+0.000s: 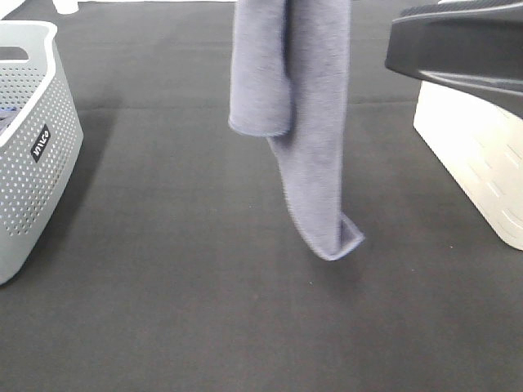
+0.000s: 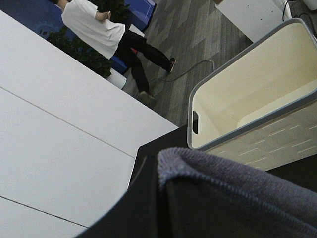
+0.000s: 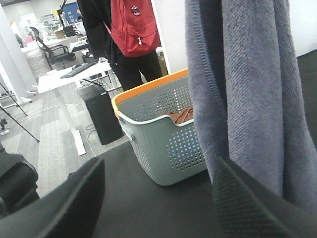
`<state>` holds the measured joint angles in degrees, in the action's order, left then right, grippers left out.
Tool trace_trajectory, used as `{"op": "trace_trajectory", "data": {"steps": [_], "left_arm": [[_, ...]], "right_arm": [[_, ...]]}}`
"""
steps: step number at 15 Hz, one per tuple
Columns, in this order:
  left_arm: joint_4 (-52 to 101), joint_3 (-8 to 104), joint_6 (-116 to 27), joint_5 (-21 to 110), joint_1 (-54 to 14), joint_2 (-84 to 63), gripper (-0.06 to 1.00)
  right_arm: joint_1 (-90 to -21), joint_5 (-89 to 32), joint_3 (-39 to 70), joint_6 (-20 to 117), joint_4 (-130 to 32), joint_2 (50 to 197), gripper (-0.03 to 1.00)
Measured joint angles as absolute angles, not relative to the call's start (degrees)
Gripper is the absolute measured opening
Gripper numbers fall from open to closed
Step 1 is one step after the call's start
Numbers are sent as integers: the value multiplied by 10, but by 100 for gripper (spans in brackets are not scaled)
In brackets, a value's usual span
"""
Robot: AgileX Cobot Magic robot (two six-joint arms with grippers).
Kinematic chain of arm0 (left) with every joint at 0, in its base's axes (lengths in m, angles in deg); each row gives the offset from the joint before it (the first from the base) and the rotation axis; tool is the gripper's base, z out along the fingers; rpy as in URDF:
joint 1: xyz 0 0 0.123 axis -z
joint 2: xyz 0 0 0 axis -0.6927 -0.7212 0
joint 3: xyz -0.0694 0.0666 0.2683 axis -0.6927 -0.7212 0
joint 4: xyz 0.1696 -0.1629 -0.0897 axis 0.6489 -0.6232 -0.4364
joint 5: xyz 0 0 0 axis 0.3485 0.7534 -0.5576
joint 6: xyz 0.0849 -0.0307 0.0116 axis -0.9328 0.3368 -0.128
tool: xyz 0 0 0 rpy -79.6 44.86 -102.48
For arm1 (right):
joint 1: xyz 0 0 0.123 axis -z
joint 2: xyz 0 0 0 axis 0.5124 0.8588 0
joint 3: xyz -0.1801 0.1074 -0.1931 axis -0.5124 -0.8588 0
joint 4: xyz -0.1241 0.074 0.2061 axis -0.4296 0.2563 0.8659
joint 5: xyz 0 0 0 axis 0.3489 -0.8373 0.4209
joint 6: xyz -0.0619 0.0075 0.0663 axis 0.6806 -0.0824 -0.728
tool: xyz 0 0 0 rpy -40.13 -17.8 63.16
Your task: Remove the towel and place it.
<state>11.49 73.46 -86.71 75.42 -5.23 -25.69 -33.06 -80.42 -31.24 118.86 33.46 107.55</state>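
Towel [image 1: 315, 122] hangs between grey perforated basket [image 1: 33, 147] and cream basket [image 1: 482, 163] because our left gripper [image 2: 163, 208] seemingly pinches its top, our right gripper [image 3: 158, 171] spread beside it.

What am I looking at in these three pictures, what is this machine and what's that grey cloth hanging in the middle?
This is a robot with two arms, each ending in a gripper. One picture comes from a camera mounted high above a black table. The other two come from small cameras on the arms' wrists. On the table stand a grey perforated basket on the left and a cream basket on the right. Between them the towel hangs in the air, its low end near the table. The left gripper is shut and seems to hold it, since cloth is bunched right at its camera. The right gripper is open, with the towel hanging beside one finger.
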Motion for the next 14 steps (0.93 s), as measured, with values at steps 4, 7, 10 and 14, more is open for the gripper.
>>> {"op": "trace_trajectory", "data": {"steps": [4,7,10,14], "left_arm": [[114,736,-867,752,-50,-268,0],[114,736,-867,752,-37,-284,0],[113,736,-867,753,-36,-291,0],[113,736,-867,753,-36,-296,0]], "right_arm": [[-331,-816,-312,1200,339,1084,62],[-331,-816,-312,1218,345,1117,62],[-353,-800,-312,1255,365,1172,62],[-451,-654,-312,1332,413,1238,62]]}}
